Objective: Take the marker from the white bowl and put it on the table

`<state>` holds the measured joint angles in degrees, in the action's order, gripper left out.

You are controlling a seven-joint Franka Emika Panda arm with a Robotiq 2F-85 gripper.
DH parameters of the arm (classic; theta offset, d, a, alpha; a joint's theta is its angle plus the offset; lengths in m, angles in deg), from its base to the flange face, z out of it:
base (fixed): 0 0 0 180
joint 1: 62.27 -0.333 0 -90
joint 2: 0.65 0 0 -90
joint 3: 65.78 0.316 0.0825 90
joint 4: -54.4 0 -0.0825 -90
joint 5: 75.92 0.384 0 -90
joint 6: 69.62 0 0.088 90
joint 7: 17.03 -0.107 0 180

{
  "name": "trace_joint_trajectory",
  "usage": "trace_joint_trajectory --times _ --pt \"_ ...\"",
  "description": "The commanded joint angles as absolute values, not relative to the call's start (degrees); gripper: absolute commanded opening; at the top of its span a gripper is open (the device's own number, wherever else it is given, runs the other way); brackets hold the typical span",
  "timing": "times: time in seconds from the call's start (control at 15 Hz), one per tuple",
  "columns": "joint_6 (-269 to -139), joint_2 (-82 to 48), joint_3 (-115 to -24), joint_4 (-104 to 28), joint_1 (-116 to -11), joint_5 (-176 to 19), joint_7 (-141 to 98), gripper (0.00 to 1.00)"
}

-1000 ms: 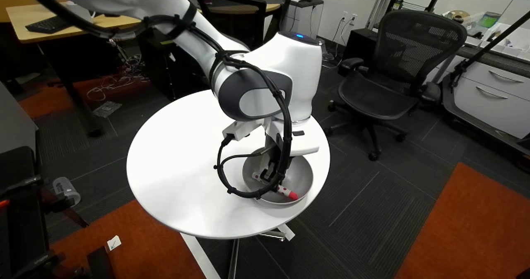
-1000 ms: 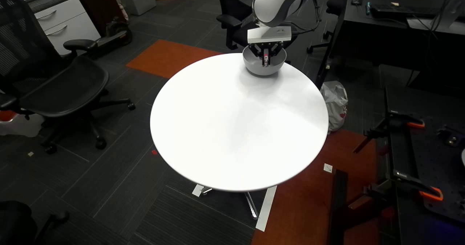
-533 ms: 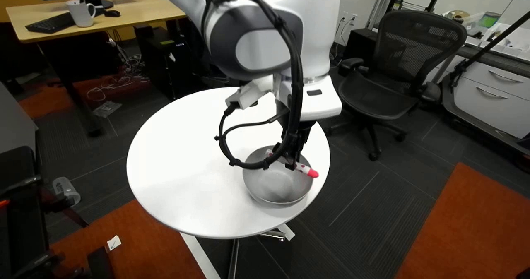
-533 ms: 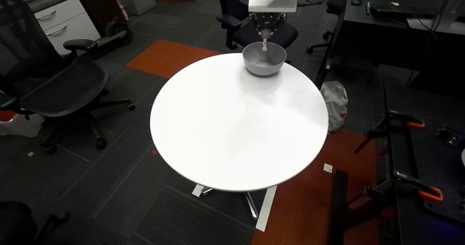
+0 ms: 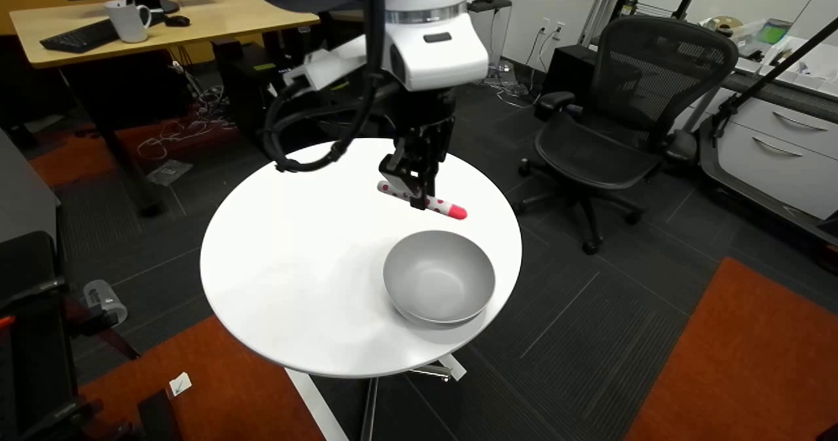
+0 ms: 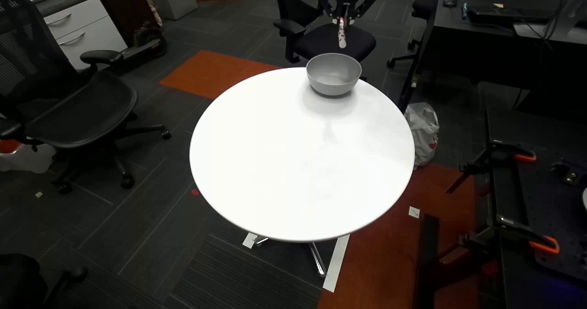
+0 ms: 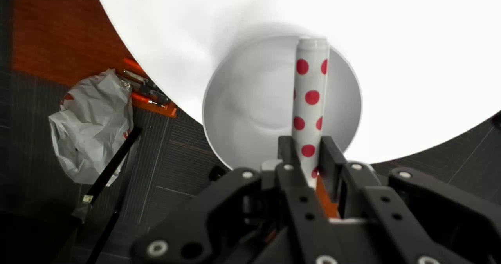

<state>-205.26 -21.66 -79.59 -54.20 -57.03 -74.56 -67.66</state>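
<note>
The marker, white with red dots and a red cap end, is in the air in both exterior views (image 5: 442,207) (image 6: 342,36), slightly tilted. My gripper (image 5: 415,195) is shut on its middle, and the fingers show at its sides in an exterior view (image 6: 343,21). In the wrist view the marker (image 7: 311,95) sticks out from between the gripper's fingertips (image 7: 305,148). The greyish-white bowl (image 5: 435,300) stands upright and empty near the edge of the round white table (image 5: 288,277). The bowl also shows in the wrist view (image 7: 250,99), below the marker.
A black mesh chair (image 5: 602,140) stands beside the table. A wooden desk (image 5: 216,19) holds a white mug (image 5: 127,21) and a keyboard. A plastic bag (image 7: 94,127) lies on the floor near the table edge. A dark chair seat (image 6: 344,38) lies beyond the bowl.
The gripper has risen out of the bowl with the marker held in it. It is now higher and off to one side of the bowl. The bowl has not moved.
</note>
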Motion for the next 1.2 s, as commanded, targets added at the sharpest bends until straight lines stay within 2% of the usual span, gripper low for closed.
trace_joint_trajectory --times 0.0,0.53,1.13 --pt "-204.5 -12.8 -78.9 -64.9 -60.2 -78.1 -68.4 0.05" --pt "-206.4 -3.7 -75.0 -81.4 -61.3 -79.9 -68.9 0.05" --pt "-219.5 -11.8 -75.4 -85.6 -61.8 -83.3 -72.7 0.05"
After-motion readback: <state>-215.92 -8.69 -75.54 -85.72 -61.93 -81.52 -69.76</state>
